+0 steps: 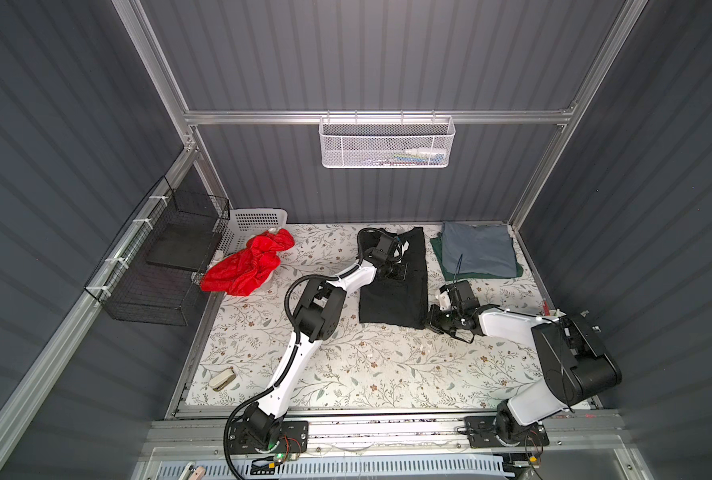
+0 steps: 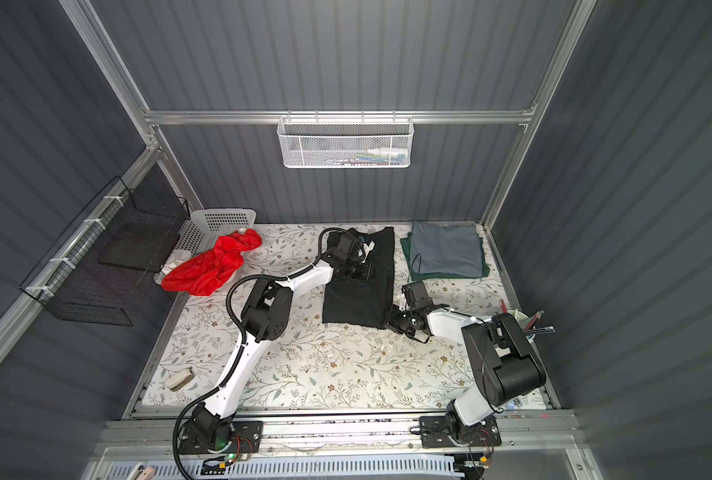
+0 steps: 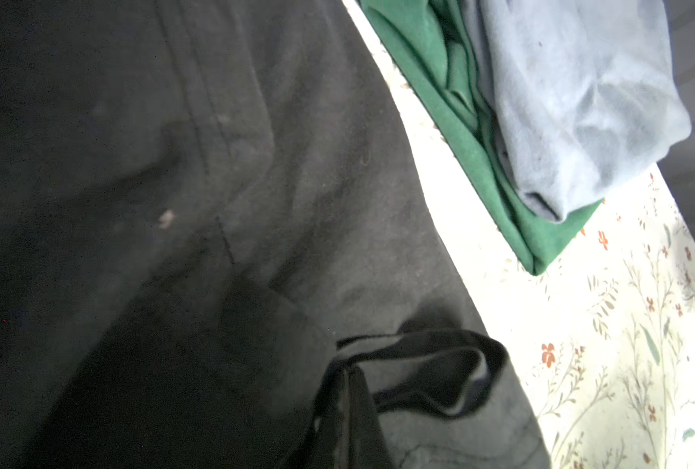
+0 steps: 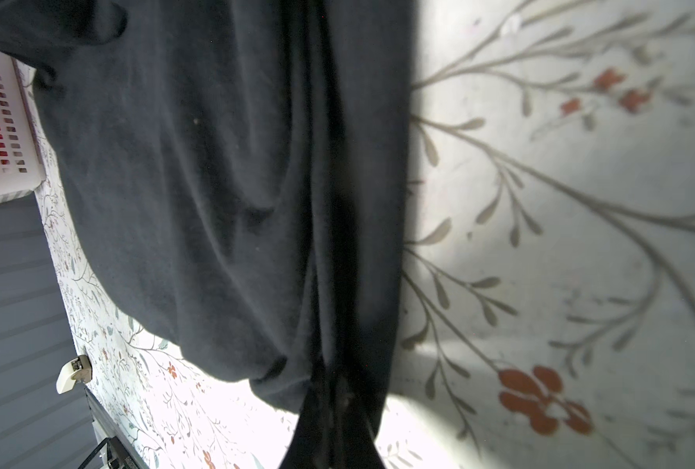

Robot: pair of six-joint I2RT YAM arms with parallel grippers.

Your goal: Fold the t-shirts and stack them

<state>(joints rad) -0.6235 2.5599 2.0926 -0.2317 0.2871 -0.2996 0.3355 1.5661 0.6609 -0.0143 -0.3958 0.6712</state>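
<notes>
Our left pincer point(image 1: 392, 272) is clamped on a pinch of the black t-shirt point(image 1: 391, 305) in its far, collar half. Our right pincer point(image 1: 432, 321) is closed on the shirt's near right corner. In both wrist views the cloth gathers into the jaws. The shirt lies as a long strip in the middle of the desk point(image 1: 346, 365), so we judge its fold is the step in hand. Next we should bring one end evenly over the other, then carry it to the blue-grey t-shirt point(image 1: 477, 249), which lies folded on the green t-shirt point(image 1: 438, 255) at the far right. The red t-shirt point(image 1: 246, 266) waits crumpled against the white basket point(image 1: 254, 220).
</notes>
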